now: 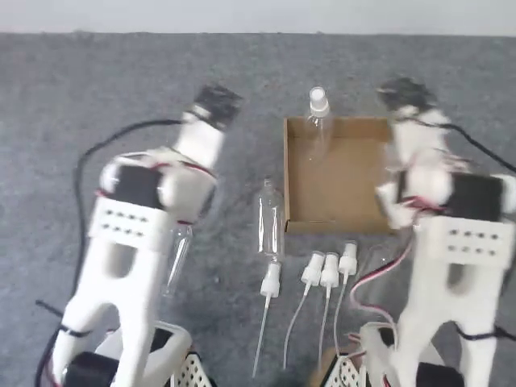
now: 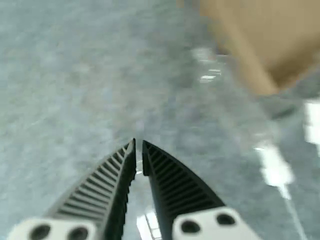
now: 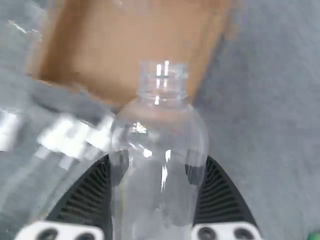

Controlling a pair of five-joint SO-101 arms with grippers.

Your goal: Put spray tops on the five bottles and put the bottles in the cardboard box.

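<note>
A clear bottle (image 3: 160,150) without a top sits between the fingers of my right gripper (image 3: 157,167), which is shut on its body, neck towards the cardboard box (image 3: 135,45). My left gripper (image 2: 138,146) hangs over bare carpet, shut with nothing in it. In the high view, one bottle with a spray top (image 1: 318,119) lies in the box (image 1: 339,218). A topless bottle (image 1: 272,218) lies just left of the box, and another (image 1: 177,251) lies under the left arm. Several loose spray tops (image 1: 330,272) lie in front of the box.
Grey carpet covers the table. Free room lies at the far left and behind the box. Cables trail beside both arm bases, and a red and white wire (image 1: 379,278) loops near the spray tops.
</note>
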